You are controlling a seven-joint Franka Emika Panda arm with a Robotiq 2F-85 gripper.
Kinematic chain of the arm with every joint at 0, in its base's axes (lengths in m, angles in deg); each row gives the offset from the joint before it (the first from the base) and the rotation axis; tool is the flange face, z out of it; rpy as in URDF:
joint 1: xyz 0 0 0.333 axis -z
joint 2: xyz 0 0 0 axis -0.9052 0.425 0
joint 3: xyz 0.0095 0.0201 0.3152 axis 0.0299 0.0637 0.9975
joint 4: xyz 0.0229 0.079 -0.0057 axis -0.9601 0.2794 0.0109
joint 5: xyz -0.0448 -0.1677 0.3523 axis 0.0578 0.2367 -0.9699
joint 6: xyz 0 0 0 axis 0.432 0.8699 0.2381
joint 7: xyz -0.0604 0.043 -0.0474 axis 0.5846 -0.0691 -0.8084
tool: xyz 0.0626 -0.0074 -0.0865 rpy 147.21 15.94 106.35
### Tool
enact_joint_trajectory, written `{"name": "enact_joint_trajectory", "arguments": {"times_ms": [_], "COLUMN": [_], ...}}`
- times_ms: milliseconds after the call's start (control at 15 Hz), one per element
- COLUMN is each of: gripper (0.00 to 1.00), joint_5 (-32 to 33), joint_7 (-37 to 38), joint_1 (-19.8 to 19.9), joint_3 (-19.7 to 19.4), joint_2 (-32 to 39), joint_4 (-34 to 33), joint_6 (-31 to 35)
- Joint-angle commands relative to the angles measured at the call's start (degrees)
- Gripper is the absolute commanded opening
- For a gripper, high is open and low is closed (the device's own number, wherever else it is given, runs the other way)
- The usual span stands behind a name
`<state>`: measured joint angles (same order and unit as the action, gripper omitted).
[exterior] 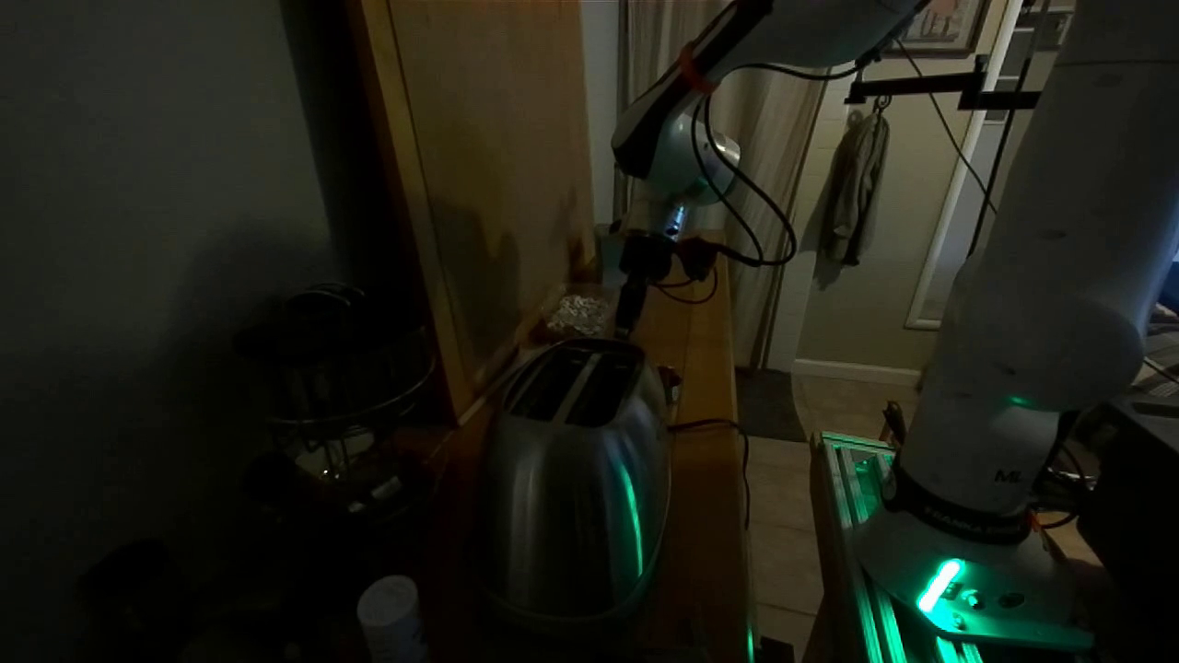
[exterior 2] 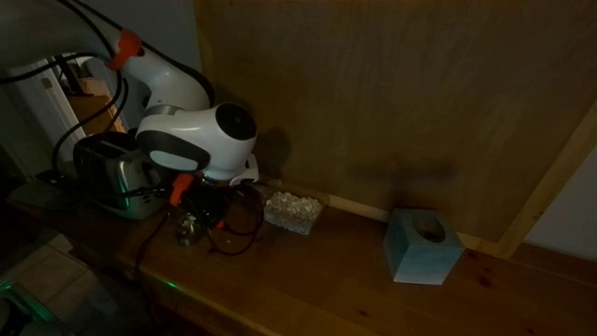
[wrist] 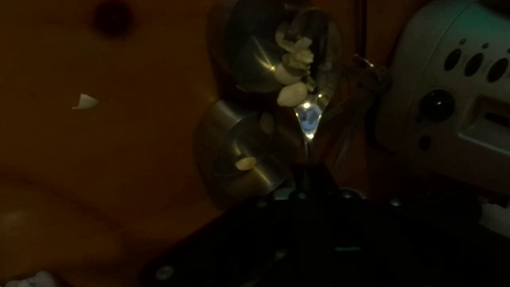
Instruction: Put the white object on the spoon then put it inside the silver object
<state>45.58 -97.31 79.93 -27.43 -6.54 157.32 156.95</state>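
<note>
My gripper (wrist: 312,169) is shut on the handle of a shiny spoon (wrist: 310,117) in the wrist view. Several white pieces (wrist: 295,59) lie along the spoon bowl's left side, overlapping a small silver metal cup (wrist: 223,36). A second metal cup (wrist: 205,155) beside it holds a few white pieces. A metal cup (exterior 2: 189,235) shows below the gripper (exterior 2: 212,207) in an exterior view. A brushed-steel toaster (exterior: 571,516) also shows in an exterior view (exterior 2: 135,182) and at the wrist view's right (wrist: 432,79). The gripper (exterior: 629,318) is beyond the toaster; the spoon is hidden there.
A clear container of white pieces (exterior 2: 291,223) stands against the wooden panel (exterior 2: 373,93). A loose white piece (wrist: 85,102) lies on the wooden table (wrist: 59,151). A blue tissue box (exterior 2: 422,254) is farther along. A white cylinder (exterior: 391,612) stands near the toaster. Cables hang around the gripper.
</note>
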Motion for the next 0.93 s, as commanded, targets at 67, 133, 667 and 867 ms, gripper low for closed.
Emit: {"name": "enact_joint_trajectory", "arguments": {"times_ms": [67,133,667,867], "gripper": [0.02,0.02,0.02,0.02], "joint_5": [-0.79,-0.7,-0.85,-3.28], "joint_7": [-0.6,-0.66,-9.47,-11.86], "joint_1": [0.42,0.41,1.58,1.75], "joint_3": [0.29,0.32,-0.58,-0.54], "joint_2": [1.03,0.97,0.48,0.42], "joint_4": [-0.55,-0.45,-1.06,-0.74], "joint_6": [0.5,-0.06,-7.65,-6.53]}}
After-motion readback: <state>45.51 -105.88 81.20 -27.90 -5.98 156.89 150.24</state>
